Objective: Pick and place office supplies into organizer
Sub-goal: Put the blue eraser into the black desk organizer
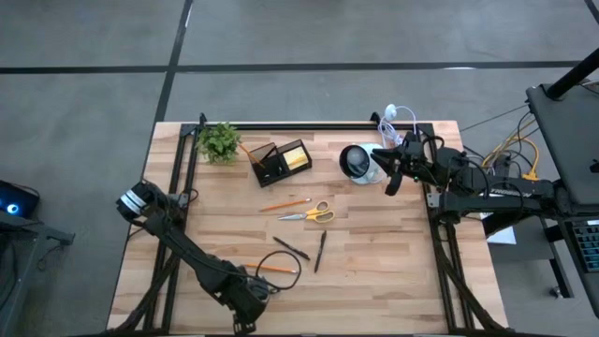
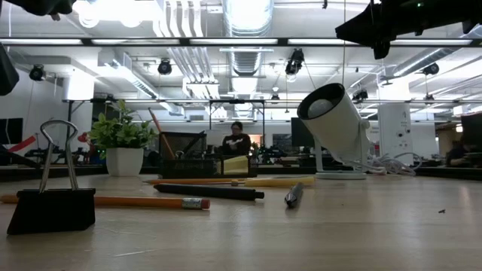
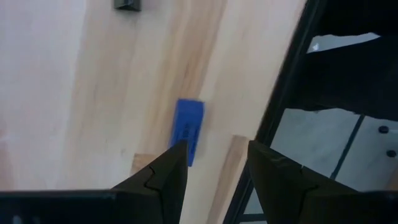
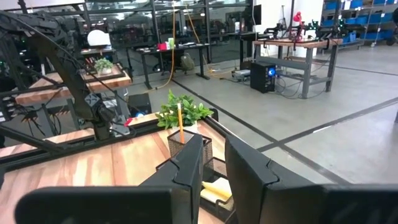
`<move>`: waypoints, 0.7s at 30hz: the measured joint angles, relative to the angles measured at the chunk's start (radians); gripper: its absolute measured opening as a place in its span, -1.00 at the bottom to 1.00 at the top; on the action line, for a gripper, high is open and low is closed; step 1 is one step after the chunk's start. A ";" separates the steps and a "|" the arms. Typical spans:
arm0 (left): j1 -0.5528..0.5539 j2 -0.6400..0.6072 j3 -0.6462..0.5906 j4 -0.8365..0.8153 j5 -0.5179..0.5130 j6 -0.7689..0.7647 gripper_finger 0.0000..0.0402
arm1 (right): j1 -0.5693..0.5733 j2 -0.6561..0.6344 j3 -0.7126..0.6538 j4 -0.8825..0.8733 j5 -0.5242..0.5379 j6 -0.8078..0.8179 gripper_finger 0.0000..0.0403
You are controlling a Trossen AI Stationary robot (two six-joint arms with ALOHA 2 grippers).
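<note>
Left gripper (image 3: 214, 163): low over the near left part of the counter (image 1: 374, 281), close to its edge; fingers (image 3: 163, 180) apart with a clear gap, nothing between them.
Below the left fingers: a small blue bit (image 3: 188, 130) lies flat on the wood just ahead of the fingertips, not touched; a small dark bit (image 3: 127, 5) lies farther off.
Right gripper (image 4: 214, 158): raised above the far right of the counter, beside the white round lamp (image 1: 356, 162); fingers (image 4: 189, 165) stand a narrow gap apart and hold nothing.
Organizer (image 1: 279, 162): black tray at the far middle of the counter, next to the small green plant (image 1: 218, 140); a pencil stands upright in one compartment, a yellow sticky-note block (image 1: 298, 157) sits in another.
Scissors (image 1: 311, 214): flat on the counter in the middle, near the organizer, yellow-orange handles toward the right.
Orange pencils: one (image 1: 285, 203) just beside the scissors, another (image 1: 276, 269) near the left gripper.
Dark pens: two lie apart in the middle, one (image 1: 291, 248) slanted, one (image 1: 320, 251) nearly upright in the high view.
Binder clip (image 2: 53, 203): black, standing on the counter close to the low camera.
White coiled cable (image 1: 393, 120): at the far right edge.
</note>
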 joint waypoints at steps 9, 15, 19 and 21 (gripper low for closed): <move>-0.001 0.000 -0.015 0.056 -0.006 0.004 -0.24 | 0.000 0.000 0.000 0.000 0.000 0.000 -0.71; -0.004 0.013 -0.017 0.061 -0.033 0.083 -0.17 | 0.000 0.000 0.000 0.000 0.000 0.008 -0.71; -0.008 0.033 -0.017 0.063 -0.027 0.080 0.00 | 0.000 0.000 0.000 0.000 -0.001 0.008 -0.71; -0.011 0.042 -0.017 0.065 -0.016 0.076 0.10 | 0.000 0.000 0.000 0.000 -0.001 0.009 -0.71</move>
